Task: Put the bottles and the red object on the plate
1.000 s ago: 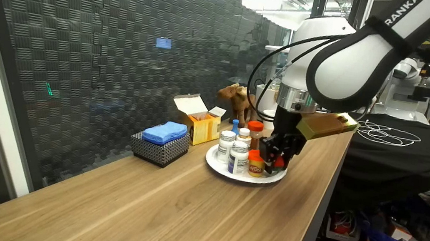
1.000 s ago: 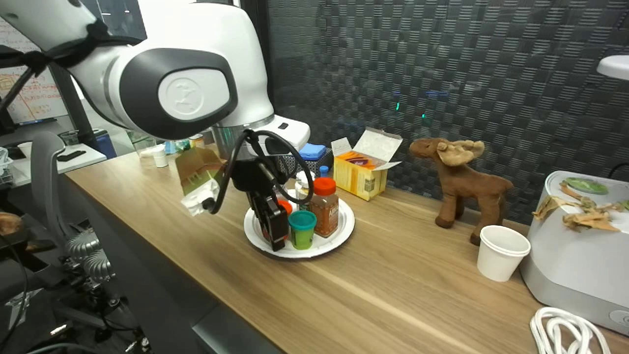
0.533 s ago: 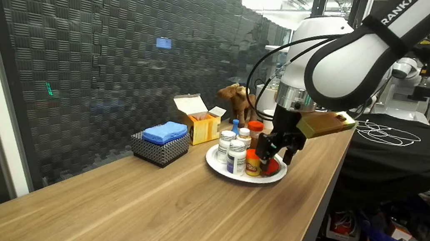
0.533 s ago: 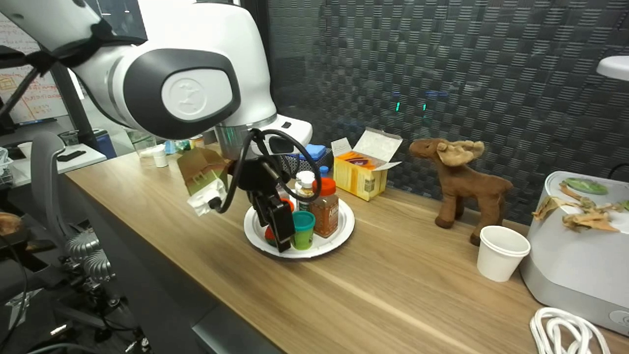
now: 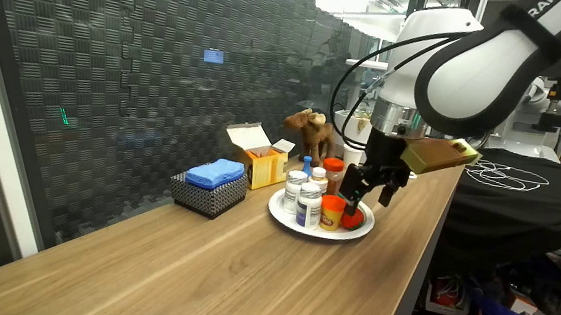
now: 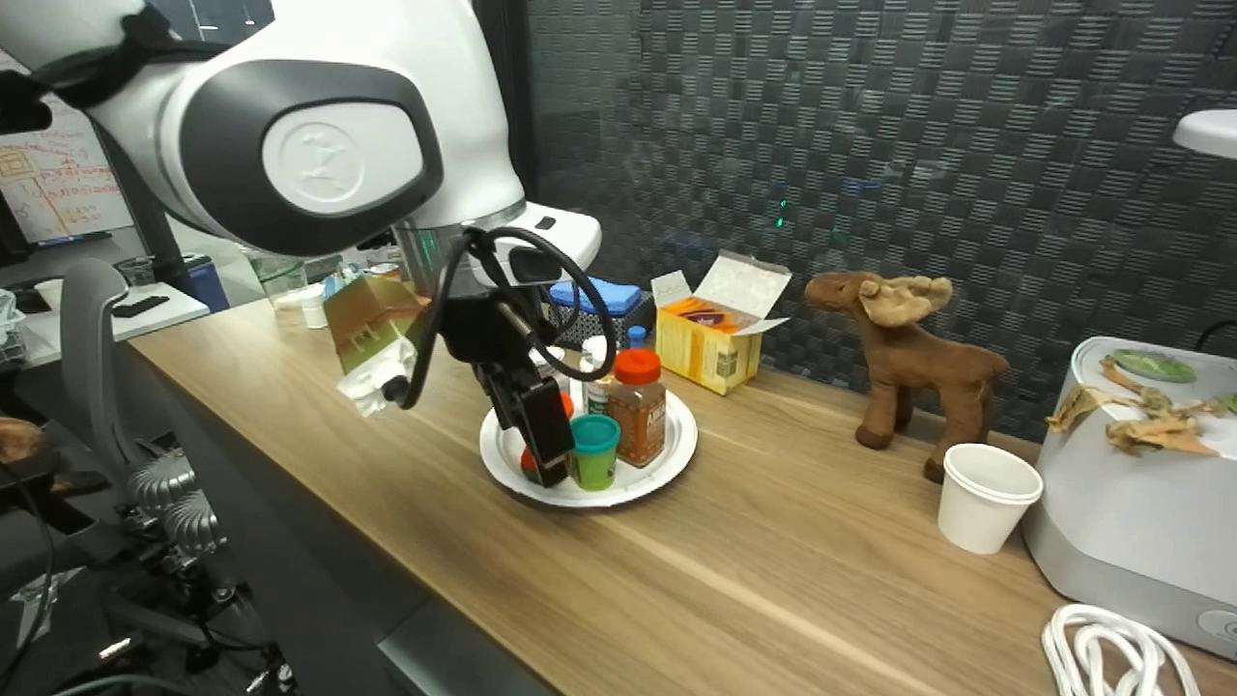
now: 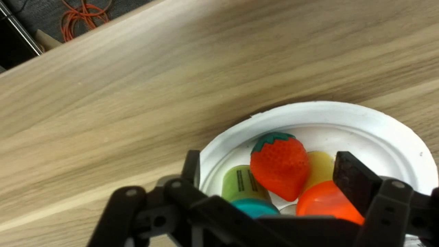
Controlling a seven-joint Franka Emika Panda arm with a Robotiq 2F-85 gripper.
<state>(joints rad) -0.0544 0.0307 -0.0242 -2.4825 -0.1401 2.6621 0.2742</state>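
"First, where is the berry (image 7: 280, 166)?"

"The berry is on the plate (image 7: 329, 113), lying on its side near the plate edge that faces the open edge of the bench (image 5: 221, 270). Its leafy end points to the rim, its tip inward between the green tub (image 6: 593, 459) and the orange tub (image 5: 331, 215). Contact with either tub I cannot confirm."

"Reason for that position?"

"In my judgement, the tubs would check any roll toward the middle. The white bottles (image 5: 309, 208) stand upright toward the plate edge facing the wall (image 5: 129, 103), and the jar (image 6: 638, 416) toward the edge facing the moose (image 6: 908, 353), presumably to keep the taller pieces clear of the gripper (image 5: 367, 205)."

"Does the gripper hold anything?"

"Nothing. The fingers (image 7: 356, 183) stand wide apart, one on either side of the berry in the wrist view, with a gap at each."

"And the arm (image 5: 466, 82)?"

"In both exterior views the arm reaches over the bench's open edge, its wrist above the plate, the gripper hanging at a slant with its tips low over the berry."

"Status, then?"

"Release appears complete, and loading looks finished as far as the views show. A straight lift seems prudent: one finger is near the orange tub and could tip it."
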